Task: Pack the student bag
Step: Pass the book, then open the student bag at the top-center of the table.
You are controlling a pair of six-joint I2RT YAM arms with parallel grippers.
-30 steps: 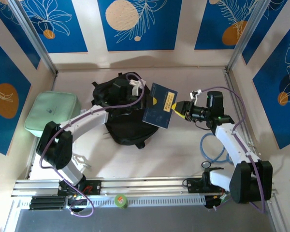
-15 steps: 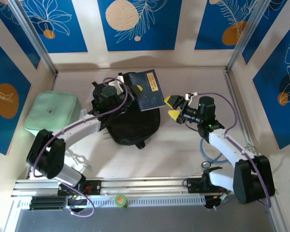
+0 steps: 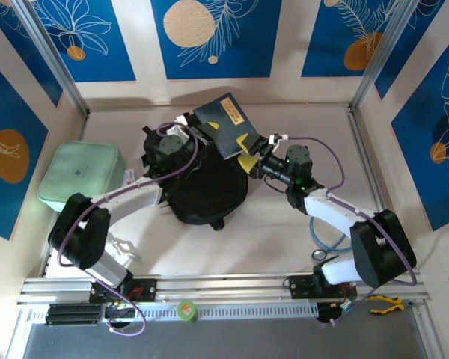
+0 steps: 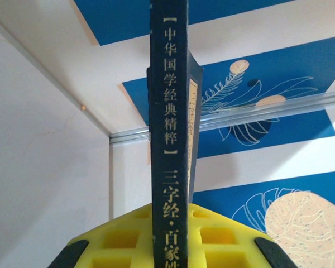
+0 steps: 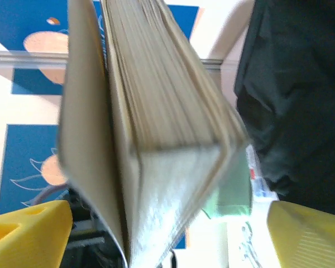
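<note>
- From above, the light is bright and even, coming from overhead; soft shadows lie on the pale counter (image 3: 284, 232) along the back wall and around the student bag (image 3: 206, 194).
- The bag is so dark that its folds barely read.
- In the left wrist view the book (image 4: 170, 139) is sharp, its gilt characters legible; the pale counter at left is evenly exposed.
- In the right wrist view the page edges are blurred, too close to focus.
- The right claw (image 5: 167, 234) shows soft yellow fingers, with a glaring patch low at right.
</note>
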